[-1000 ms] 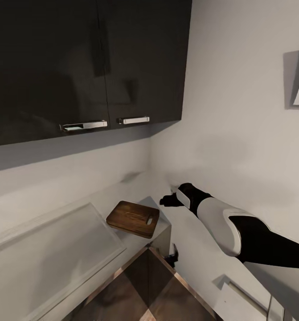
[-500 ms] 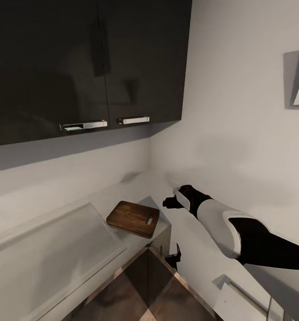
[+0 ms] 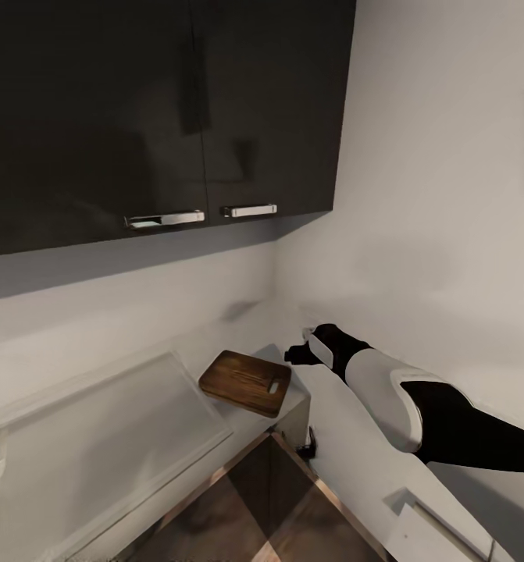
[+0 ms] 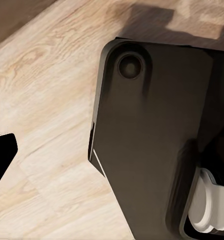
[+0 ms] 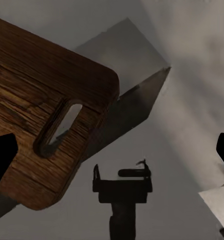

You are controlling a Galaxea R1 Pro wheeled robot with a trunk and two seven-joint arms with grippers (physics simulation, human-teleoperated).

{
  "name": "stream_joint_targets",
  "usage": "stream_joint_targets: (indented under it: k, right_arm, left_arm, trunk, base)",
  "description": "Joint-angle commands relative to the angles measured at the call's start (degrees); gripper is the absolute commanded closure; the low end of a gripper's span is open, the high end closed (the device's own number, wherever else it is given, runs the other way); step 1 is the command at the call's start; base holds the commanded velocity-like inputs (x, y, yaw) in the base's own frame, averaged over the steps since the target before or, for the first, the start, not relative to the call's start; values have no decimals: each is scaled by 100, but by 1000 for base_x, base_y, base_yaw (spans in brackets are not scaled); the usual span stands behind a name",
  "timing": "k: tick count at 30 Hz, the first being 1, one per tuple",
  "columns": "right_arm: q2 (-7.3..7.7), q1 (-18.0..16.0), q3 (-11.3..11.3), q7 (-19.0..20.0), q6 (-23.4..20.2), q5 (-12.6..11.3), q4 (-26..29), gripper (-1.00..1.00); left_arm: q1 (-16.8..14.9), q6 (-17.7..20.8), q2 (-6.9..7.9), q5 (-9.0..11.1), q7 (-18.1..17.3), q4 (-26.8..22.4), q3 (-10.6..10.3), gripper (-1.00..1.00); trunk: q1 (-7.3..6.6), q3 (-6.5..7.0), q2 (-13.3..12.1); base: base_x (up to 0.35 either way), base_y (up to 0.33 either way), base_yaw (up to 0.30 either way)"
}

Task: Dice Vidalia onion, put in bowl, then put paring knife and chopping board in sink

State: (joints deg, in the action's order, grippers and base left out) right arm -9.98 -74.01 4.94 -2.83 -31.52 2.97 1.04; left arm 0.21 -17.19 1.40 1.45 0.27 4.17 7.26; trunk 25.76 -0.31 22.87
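Observation:
The brown chopping board [image 3: 246, 382] lies at the end of the grey countertop [image 3: 266, 355], one corner past the edge. In the right wrist view the chopping board [image 5: 37, 120], with its slot handle, sits over the countertop [image 5: 117, 50]. My right gripper [image 3: 295, 353] hovers open just beyond the board's far corner, the gripper [image 5: 114, 150] holding nothing. My left gripper [image 3: 310, 442] hangs low beside the cabinet end and looks open and empty; one of its fingers [image 4: 2, 155] shows over the floor. The onion, paring knife and bowl are out of view.
A pale flat framed panel [image 3: 113, 437], apparently the sink's drainer, lies left of the board. Dark wall cabinets [image 3: 160, 109] hang above it. A white wall [image 3: 418, 234] closes the right side. Below are a wooden floor [image 4: 42, 100] and my dark base [image 4: 152, 140].
The whole picture has shifted to the right, so the camera has turned left. The right arm keeps its pose near the board's corner. The board has not moved on the counter.

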Motion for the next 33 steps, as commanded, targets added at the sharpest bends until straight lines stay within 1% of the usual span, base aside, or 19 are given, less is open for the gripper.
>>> stream_joint_targets:
  k: [1,6,14,17,24,33]
  right_arm:
    - [-2,1,51,-25,-29,28,10,-100]
    - [-2,1,51,-25,-29,28,10,-100]
    - [-2,1,57,-30,-29,34,22,-100]
    - [-2,1,75,-32,-29,33,26,-100]
    - [-2,1,78,-33,-29,-63,28,-100]
    - [-2,1,77,-33,-29,-77,27,-100]
  left_arm:
    - [-3,-34,0,13,-4,13,21,-100]
    - [-3,-32,0,13,-9,9,21,-100]
    - [-3,-38,0,13,-7,7,21,-100]
    - [-3,-37,0,13,-7,11,21,-100]
    - [-3,-39,6,13,-5,7,21,-100]
    - [-3,-39,9,13,-2,5,21,-100]
  trunk:
    - [3,-3,5]
    - [3,-3,5]
    - [3,-14,5]
    - [3,-32,5]
    - [3,-87,5]
    - [3,-166,5]
  base:
    - [0,0,266]
    - [0,0,163]
    - [0,0,18]
    - [0,0,1]
    - [0,0,0]
    - [0,0,0]
